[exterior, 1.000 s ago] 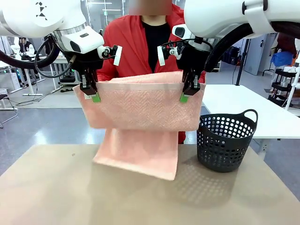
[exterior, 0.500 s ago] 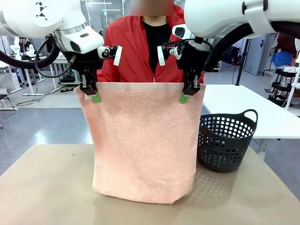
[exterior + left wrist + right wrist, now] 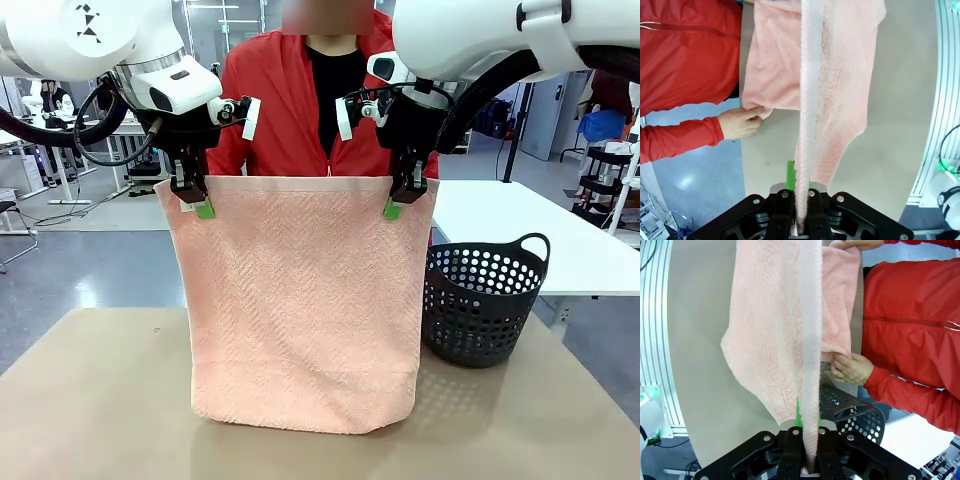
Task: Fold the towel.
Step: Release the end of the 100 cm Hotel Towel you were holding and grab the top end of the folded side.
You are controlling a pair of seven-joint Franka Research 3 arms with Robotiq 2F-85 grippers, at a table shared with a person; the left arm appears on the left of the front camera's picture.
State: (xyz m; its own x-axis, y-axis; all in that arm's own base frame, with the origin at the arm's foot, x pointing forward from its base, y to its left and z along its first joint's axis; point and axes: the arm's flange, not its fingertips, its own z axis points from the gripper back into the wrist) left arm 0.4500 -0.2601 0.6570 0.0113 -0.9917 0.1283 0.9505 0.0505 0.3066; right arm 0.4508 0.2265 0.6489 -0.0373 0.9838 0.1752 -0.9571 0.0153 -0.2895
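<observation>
The salmon-pink towel (image 3: 300, 310) hangs as a flat sheet between my two grippers, its lower edge reaching the tan table (image 3: 100, 400). My left gripper (image 3: 198, 203) is shut on its top left corner and my right gripper (image 3: 396, 203) is shut on its top right corner. In the left wrist view the left gripper (image 3: 800, 195) pinches the hemmed edge, and a person's hand (image 3: 741, 122) holds a far lower corner of the towel (image 3: 840, 75). The right wrist view has the right gripper (image 3: 808, 434) clamped on the towel (image 3: 770, 330), with another hand (image 3: 851, 368) holding its corner.
A dark perforated basket (image 3: 480, 300) stands on the table at the right, close to the towel's edge. The person in a red jacket (image 3: 290, 110) stands right behind the towel. A white table (image 3: 540, 230) lies behind the basket.
A second ago the towel's far half was raised to the top edge, doubling it. It has dropped, and the towel now hangs full length. Both grippers have stayed in place.
</observation>
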